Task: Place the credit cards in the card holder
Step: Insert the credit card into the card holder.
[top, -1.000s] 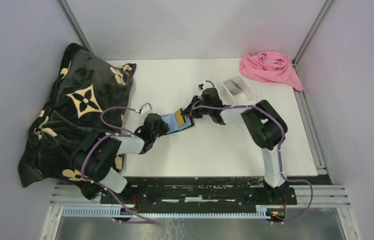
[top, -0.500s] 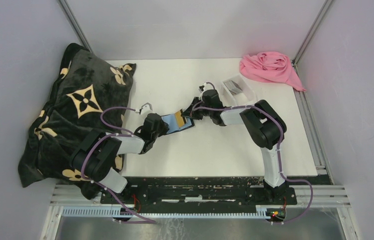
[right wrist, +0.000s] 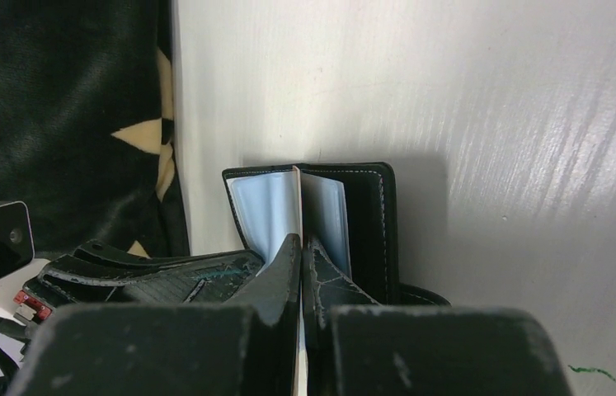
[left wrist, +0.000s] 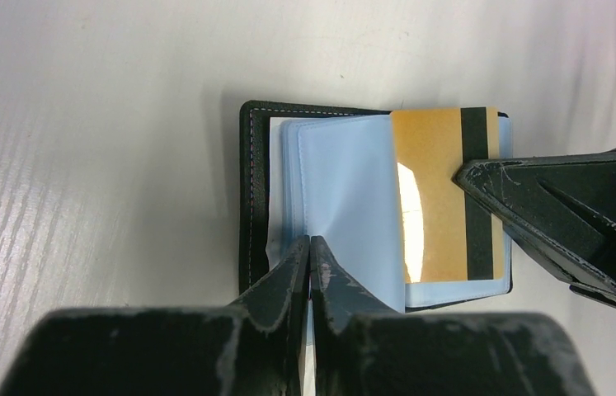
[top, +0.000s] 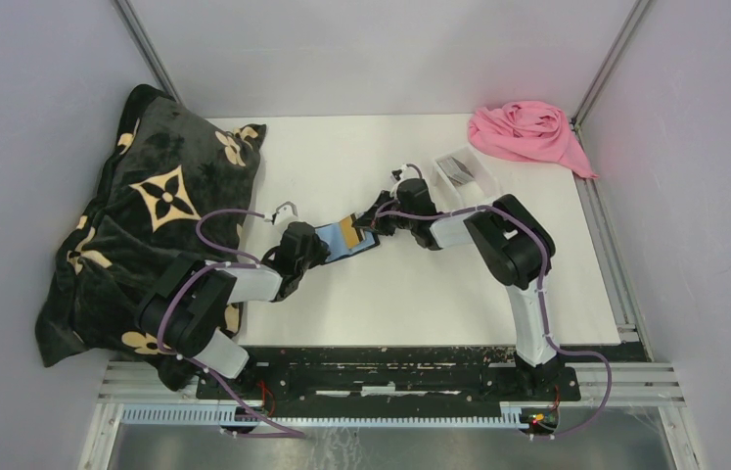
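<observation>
At the centre of the table (top: 390, 294), the card holder (left wrist: 253, 190) lay open with its blue-grey sleeves fanned and the tan card (left wrist: 432, 198) across its right half; whether the card sat inside a pocket or only upon it could not be told. The left gripper (left wrist: 311, 254) was pinched on one sleeve of the card holder, while the right gripper (right wrist: 300, 252) was clamped on the tan card. One insertion appeared under way but unfinished, and what seemed further cards lay in the clear tray (top: 466, 171) beyond.
</observation>
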